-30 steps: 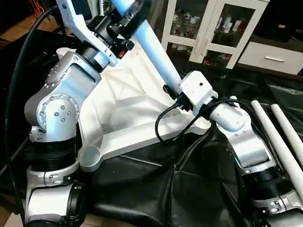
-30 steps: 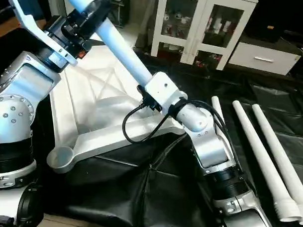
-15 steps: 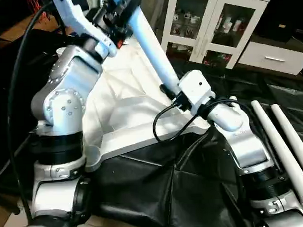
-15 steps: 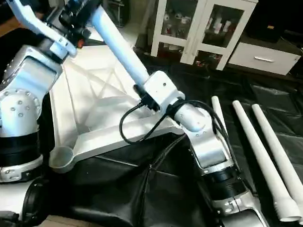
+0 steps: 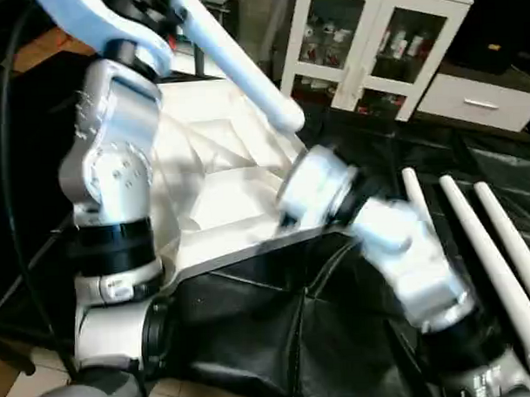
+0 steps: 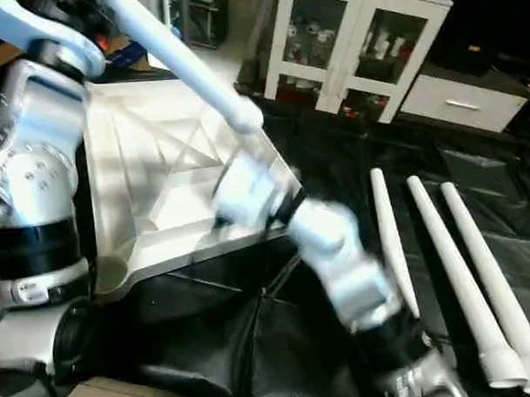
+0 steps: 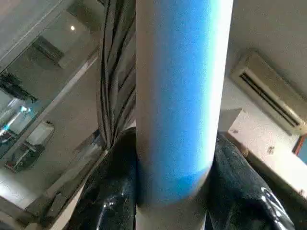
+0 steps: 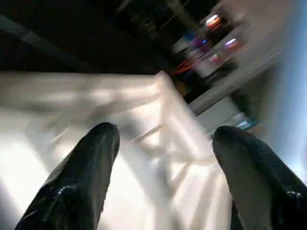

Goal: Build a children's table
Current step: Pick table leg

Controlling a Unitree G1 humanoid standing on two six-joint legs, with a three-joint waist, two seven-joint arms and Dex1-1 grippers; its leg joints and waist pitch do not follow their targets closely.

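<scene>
White plastic takes up the left half of the scene: the tabletop (image 6: 173, 171) lies upside down on the black-covered work surface (image 6: 252, 338), its X-ribbed underside facing up and one rounded corner socket (image 6: 111, 272) at its near left corner. Over it the silver left arm (image 5: 112, 169) reaches up, and the left gripper (image 7: 175, 191) is clamped on a tapered white leg (image 5: 238, 64); the left wrist view shows a black finger (image 7: 108, 191) pressed against each side of the tube. That leg slants down from the upper left, and its lower end (image 6: 243, 119) hangs free in the air above the tabletop's far right part. Just below that end is the right arm (image 6: 328, 248), blurred. Its right gripper (image 8: 165, 158) has its two black fingers (image 8: 81, 182) spread wide apart with nothing between them, the tabletop's ribs beyond. Farther right, three more legs (image 6: 455, 279) lie side by side on the black cover, well apart from the tabletop. Behind stands a white glass-door cabinet (image 6: 355, 47).
</scene>
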